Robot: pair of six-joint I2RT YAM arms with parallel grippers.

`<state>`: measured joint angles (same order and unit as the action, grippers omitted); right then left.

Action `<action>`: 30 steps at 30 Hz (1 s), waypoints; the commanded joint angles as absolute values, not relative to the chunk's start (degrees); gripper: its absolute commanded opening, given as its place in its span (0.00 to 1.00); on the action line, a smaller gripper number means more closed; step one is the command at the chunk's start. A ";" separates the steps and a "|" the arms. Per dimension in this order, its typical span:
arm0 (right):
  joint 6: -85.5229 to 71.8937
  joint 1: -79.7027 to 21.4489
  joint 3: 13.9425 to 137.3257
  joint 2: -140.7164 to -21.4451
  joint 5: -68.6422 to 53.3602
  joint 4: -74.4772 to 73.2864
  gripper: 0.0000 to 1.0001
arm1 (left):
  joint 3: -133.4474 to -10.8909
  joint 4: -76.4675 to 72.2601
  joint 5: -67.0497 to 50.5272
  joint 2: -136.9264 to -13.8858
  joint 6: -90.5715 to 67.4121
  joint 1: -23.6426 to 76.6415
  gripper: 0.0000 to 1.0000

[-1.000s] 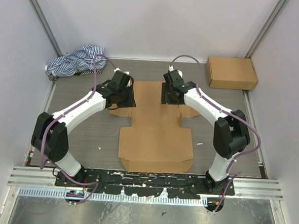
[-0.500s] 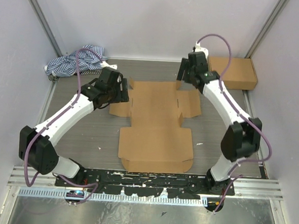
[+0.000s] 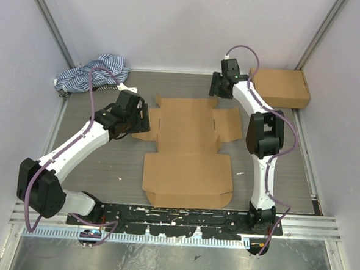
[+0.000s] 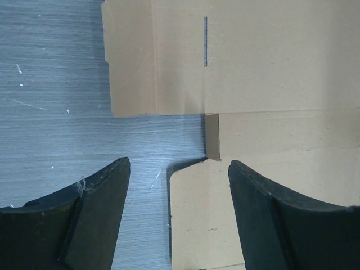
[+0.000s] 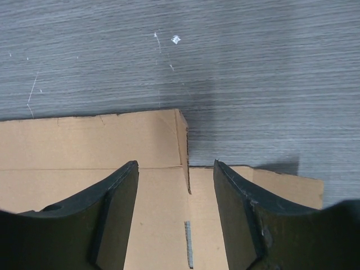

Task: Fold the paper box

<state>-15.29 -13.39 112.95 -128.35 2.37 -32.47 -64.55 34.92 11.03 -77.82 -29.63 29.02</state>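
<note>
Currently, the paper box (image 3: pixel 188 151) is lying unfolded and flat as one brown cardboard sheet on the middle of the grey table (image 3: pixel 105 161), with its wide near panel pointing toward the arm bases and its side flaps spreading out at the far half.

Left claw (image 3: pixel 143 117): it is hanging at the sheet's left edge, beside the left side flap. In the left wrist view its jaws are standing wide apart (image 4: pixel 177 164), one finger over bare table and the other over cardboard (image 4: pixel 270 84), straddling the notch where a small tab is sitting between the flap and the near panel. A narrow slot (image 4: pixel 205 40) is showing farther along the sheet.

Right claw (image 3: pixel 218 89): it is pointing down at the sheet's far edge, near the far right corner. In the right wrist view its jaws are also standing apart (image 5: pixel 174 165), framing a cut between two flaps of the cardboard (image 5: pixel 84 152).

Other items: a second cardboard box (image 3: pixel 279 87) is sitting closed at the far right corner, and a striped cloth (image 3: pixel 92 74) is lying bunched at the far left.
</note>
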 commanded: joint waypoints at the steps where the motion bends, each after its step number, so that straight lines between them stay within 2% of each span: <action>1: -13.82 -13.58 118.07 -128.23 0.15 -32.22 0.61 | -62.77 33.23 10.34 -76.24 -29.85 28.81 0.77; 16: -14.00 -13.17 125.22 -136.92 0.83 -34.24 0.53 | -62.36 33.91 9.75 -76.24 -29.98 28.83 0.76; 18: -13.90 -13.08 126.07 -137.53 0.30 -34.48 0.46 | -62.35 34.06 9.88 -76.16 -29.97 28.83 0.76; 21: -13.82 -12.98 126.80 -138.15 -0.72 -35.08 0.24 | -62.48 34.06 9.85 -76.19 -29.89 28.83 0.75; 24: -13.80 -12.86 126.19 -137.57 -1.28 -35.37 0.06 | -62.88 34.00 9.59 -76.35 -29.92 28.84 0.73; 26: -13.53 -12.84 124.32 -136.18 -1.51 -34.88 0.01 | -63.73 33.89 9.10 -76.72 -29.88 28.84 0.71; 30: -12.53 -12.91 114.93 -128.58 -3.47 -27.95 0.01 | -66.70 33.37 8.03 -77.77 -29.19 28.87 0.68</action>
<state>-13.82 -12.99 121.32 -138.23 -0.86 -34.06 -63.35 34.81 9.45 -77.82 -30.02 29.02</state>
